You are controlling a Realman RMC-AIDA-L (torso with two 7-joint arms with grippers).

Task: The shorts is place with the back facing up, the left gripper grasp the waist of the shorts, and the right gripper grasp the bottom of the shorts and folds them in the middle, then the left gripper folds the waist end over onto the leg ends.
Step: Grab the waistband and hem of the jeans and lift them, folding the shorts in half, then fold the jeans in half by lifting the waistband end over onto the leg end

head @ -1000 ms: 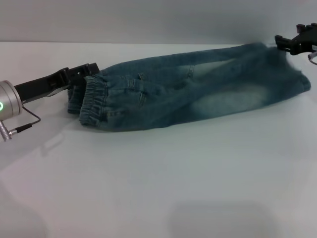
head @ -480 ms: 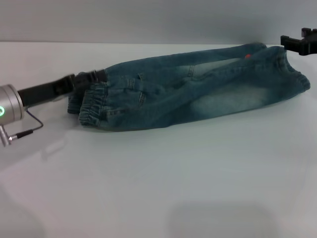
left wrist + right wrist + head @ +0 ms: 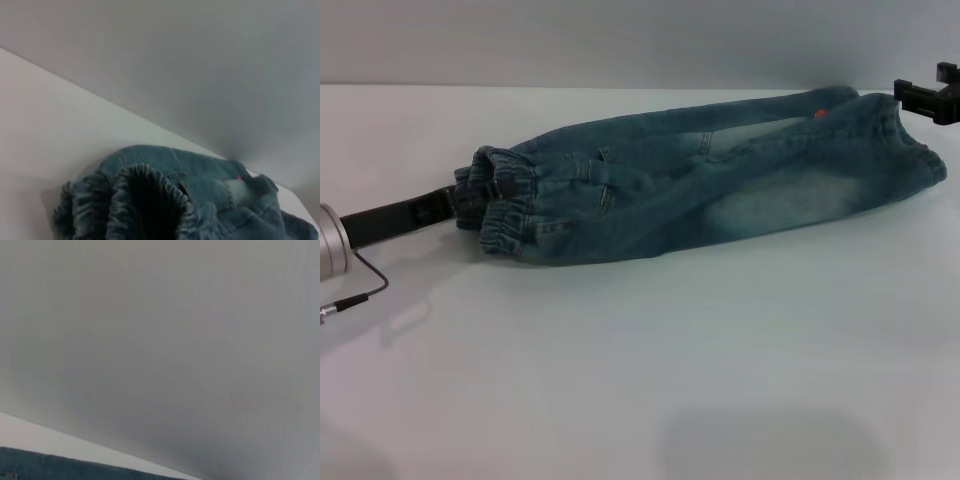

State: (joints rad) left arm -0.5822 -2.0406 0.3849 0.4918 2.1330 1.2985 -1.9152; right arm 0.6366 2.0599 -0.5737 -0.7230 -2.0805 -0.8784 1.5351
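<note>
Bench point(image 3: 640, 380) white and flat, carrying the shorts point(image 3: 720, 190) lengthwise across its far half, already doubled along the middle, waist to the robot's left and leg ends to its right.

Shorts judged light but floppy: soft washed denim, no stiffness to hold a shape, bound to sag and drag if lifted from one point. Not slippery, not fragile. Thick seams and doubled layers likely to resist a sharp crease.

Waist point(image 3: 505, 205) gathered and ruffled, the bulkiest part and the soundest place to take hold; best pinched through both layers of elastic band, not one. Seen close in the left wrist view point(image 3: 145, 200), mouth of the band gaping open.

Leg ends point(image 3: 910, 150) lying flat near the right edge, small orange patch point(image 3: 821, 113) showing at the far hem.

Left gripper point(image 3: 496, 186) at the waist, apparently clamped on the far part of the band. Right gripper point(image 3: 928, 96) beside the far corner of the leg ends, apart from the cloth; part open.

Against half a second ago: far edge of the waist raised and bunched higher, left arm pulled back towards the left, right gripper edged slightly further right. Rest of the shorts unmoved.
</note>
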